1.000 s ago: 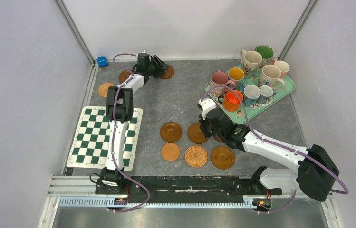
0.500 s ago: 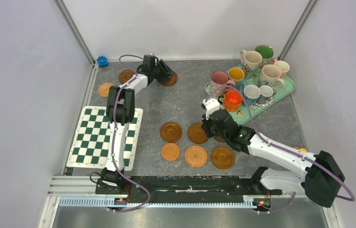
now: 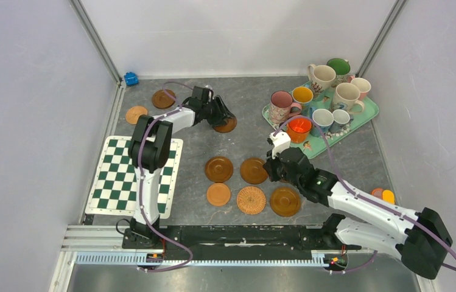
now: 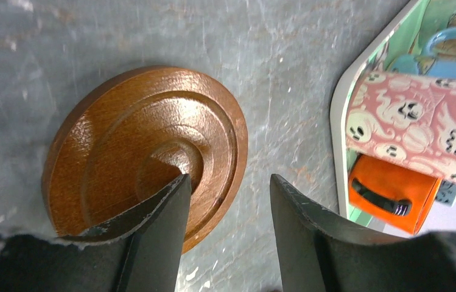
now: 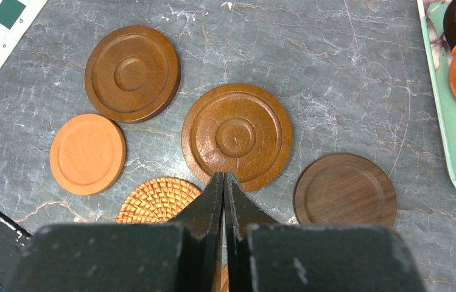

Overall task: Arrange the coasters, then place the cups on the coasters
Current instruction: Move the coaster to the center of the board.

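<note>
My left gripper (image 3: 221,118) is open. In the left wrist view its left finger (image 4: 158,219) rests on the middle of a ringed brown coaster (image 4: 146,140), and the other finger stands over bare table beyond the rim. That coaster (image 3: 226,125) lies mid-table towards the back. My right gripper (image 5: 223,177) is shut and empty over the near edge of a brown coaster (image 5: 235,135). Around it lie several more coasters, among them a woven one (image 5: 155,201) and a dark one (image 5: 344,190). Several cups (image 3: 321,76) stand on the mint tray (image 3: 364,113).
Two more coasters (image 3: 163,98) (image 3: 135,114) lie at the back left. A green-white checkered mat (image 3: 131,173) covers the left side. A small blue thing (image 3: 130,78) sits in the back-left corner. Orange and yellow bits (image 3: 383,195) lie at the right edge.
My left gripper has slid its coaster from the back of the table to the right and nearer. The right arm has shifted slightly right, still shut.
</note>
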You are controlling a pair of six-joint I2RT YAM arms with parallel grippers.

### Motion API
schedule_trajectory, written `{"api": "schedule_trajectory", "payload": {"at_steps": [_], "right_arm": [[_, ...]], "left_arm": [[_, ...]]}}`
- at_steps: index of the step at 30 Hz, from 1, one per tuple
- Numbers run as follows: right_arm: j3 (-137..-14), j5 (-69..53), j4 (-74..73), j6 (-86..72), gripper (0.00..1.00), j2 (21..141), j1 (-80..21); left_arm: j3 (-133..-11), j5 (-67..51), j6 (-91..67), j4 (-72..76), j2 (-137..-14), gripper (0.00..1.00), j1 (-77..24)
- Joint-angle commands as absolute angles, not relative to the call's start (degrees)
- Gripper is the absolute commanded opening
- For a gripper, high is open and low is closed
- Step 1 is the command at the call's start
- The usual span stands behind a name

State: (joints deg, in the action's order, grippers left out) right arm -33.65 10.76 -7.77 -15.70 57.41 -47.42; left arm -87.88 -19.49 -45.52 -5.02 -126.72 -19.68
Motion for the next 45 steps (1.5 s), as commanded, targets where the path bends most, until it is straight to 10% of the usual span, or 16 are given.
{"api": "schedule_trajectory", "payload": {"at_steps": [1,45], "right_arm": [[-32.1,10.6,-6.1,-17.5,0.0,54.4,-47.5],[-33.0,9.5,-8.2,-19.0,0.0,51.3,-47.5]], "left_arm": [[-80.2,-16.9,-42.0,-11.4,-124.9,0.59,-19.8],[-60.7,-12.3,-42.1,-11.0,-110.9,0.59,-24.5]]}}
